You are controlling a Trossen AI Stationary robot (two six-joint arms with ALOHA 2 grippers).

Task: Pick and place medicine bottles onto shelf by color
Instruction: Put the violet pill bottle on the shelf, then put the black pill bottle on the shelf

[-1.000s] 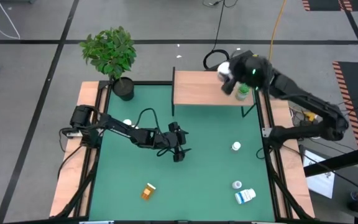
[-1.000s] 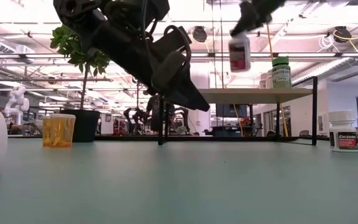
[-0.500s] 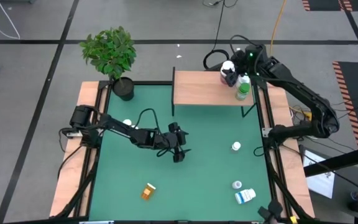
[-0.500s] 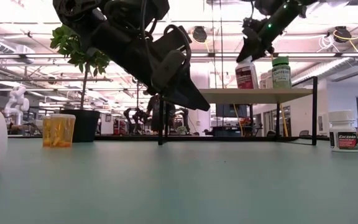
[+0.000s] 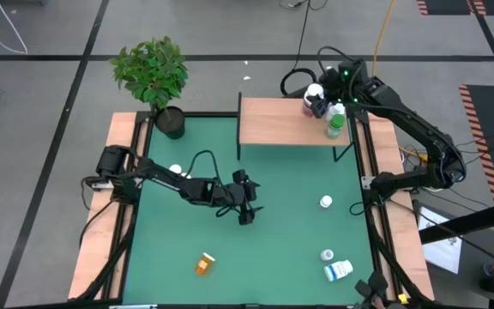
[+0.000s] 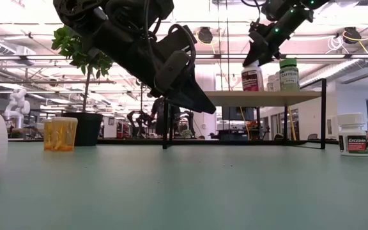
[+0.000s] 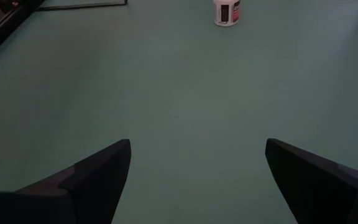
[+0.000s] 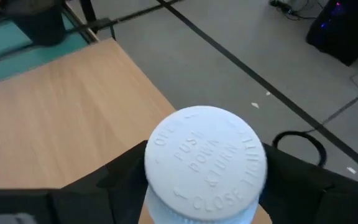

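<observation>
My right gripper [image 5: 317, 103] is over the far right part of the light-wood shelf [image 5: 273, 124], its fingers on either side of a white-capped, red-labelled bottle [image 6: 253, 76]. That bottle stands upright on the shelf beside a green bottle [image 6: 289, 73]. My left gripper [image 5: 247, 210] hovers open above the middle of the green table, with nothing between its fingers [image 7: 98, 180]. Other bottles are spread over the table. My right gripper has the bottle's white cap [image 8: 205, 163] between its two fingers, one against each side. The fingers slant down at it from above. The bottle is upright with its base on the shelf [image 6: 260, 97]. No gap shows between fingers and cap.
An amber bottle [image 5: 204, 263] lies near the front edge. White bottles [image 5: 325, 202] [image 5: 327, 255] and a blue-labelled one lying on its side [image 5: 339, 270] are at the right. A small white cap [image 5: 176, 169] shows by the left arm. A potted plant [image 5: 153, 77] stands at the far left corner.
My right gripper has come down with the red-labelled bottle. The bottle hung clear above the shelf, then tilted at the shelf's top, and now stands upright on it beside the green bottle.
</observation>
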